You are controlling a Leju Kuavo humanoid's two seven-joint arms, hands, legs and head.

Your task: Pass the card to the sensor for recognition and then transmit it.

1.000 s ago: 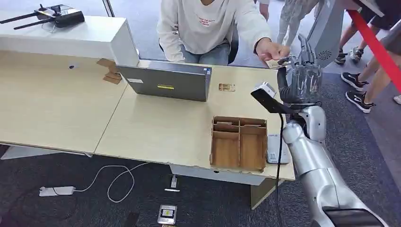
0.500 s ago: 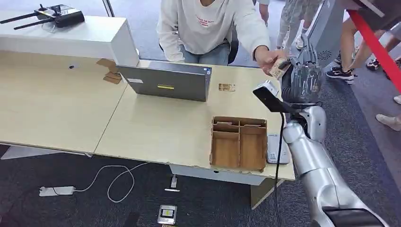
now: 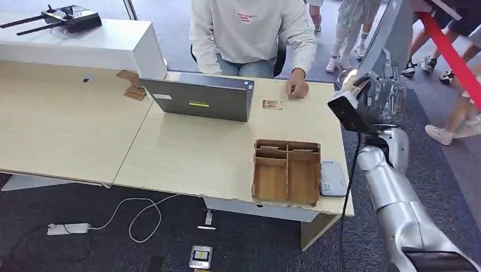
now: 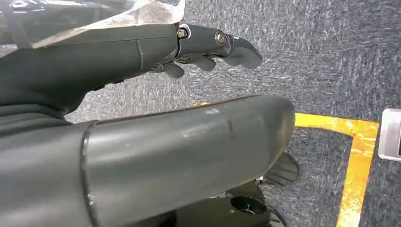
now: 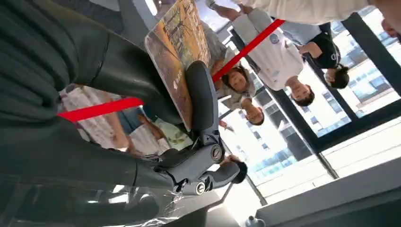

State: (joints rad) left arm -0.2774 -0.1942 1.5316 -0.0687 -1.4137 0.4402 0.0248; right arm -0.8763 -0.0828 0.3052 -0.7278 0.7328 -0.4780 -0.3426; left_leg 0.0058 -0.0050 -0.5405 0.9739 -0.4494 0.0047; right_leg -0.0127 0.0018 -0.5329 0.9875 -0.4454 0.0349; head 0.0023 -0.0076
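Holding card (image 5: 177,52) pinched in my right hand (image 3: 381,96), raised beyond surface (image 3: 187,153) edge; long axis runs along fingers (image 5: 201,101). Left hand (image 4: 142,118) holds nothing, fingers loosely apart.

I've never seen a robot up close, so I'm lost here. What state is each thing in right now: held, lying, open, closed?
Card: held upright in the right hand.
Left hand: hangs over the carpet, holds nothing.
Laptop: open on the desk.
Wooden tray: lying on the desk, compartments look empty.
Second card: lying flat on the desk.
Person's hand: resting on the desk.
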